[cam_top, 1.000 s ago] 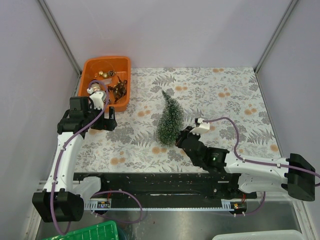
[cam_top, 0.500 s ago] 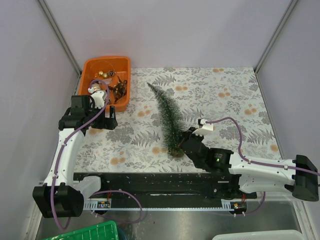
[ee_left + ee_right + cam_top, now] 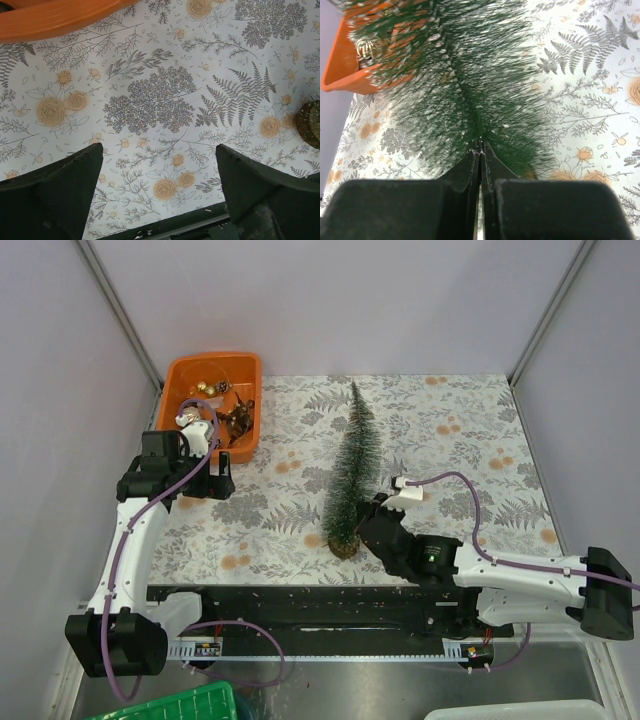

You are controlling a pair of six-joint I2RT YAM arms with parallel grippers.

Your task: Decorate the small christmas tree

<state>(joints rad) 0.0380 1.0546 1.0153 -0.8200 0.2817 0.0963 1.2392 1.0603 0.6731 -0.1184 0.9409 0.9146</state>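
Note:
The small christmas tree (image 3: 353,468), dark green with frosty tips and a round brown base (image 3: 343,545), stands near the middle of the floral cloth with its tip pointing away from me. My right gripper (image 3: 364,523) is shut on the tree low on its trunk. In the right wrist view the pads (image 3: 489,159) pinch the stem of the tree (image 3: 465,85). My left gripper (image 3: 215,483) is open and empty over the cloth, just in front of the orange tray (image 3: 178,375). The tree's base shows at the right edge of the left wrist view (image 3: 311,124).
The orange tray holds several small gold and brown ornaments (image 3: 238,421) at the back left; its rim shows in the left wrist view (image 3: 55,20) and right wrist view (image 3: 340,75). A black rail (image 3: 300,605) runs along the near table edge. Grey walls enclose the table.
My right gripper has swung the tree: its tip went from the middle to the back left, then up to the back centre. The base shifted slightly nearer. My left arm barely moved.

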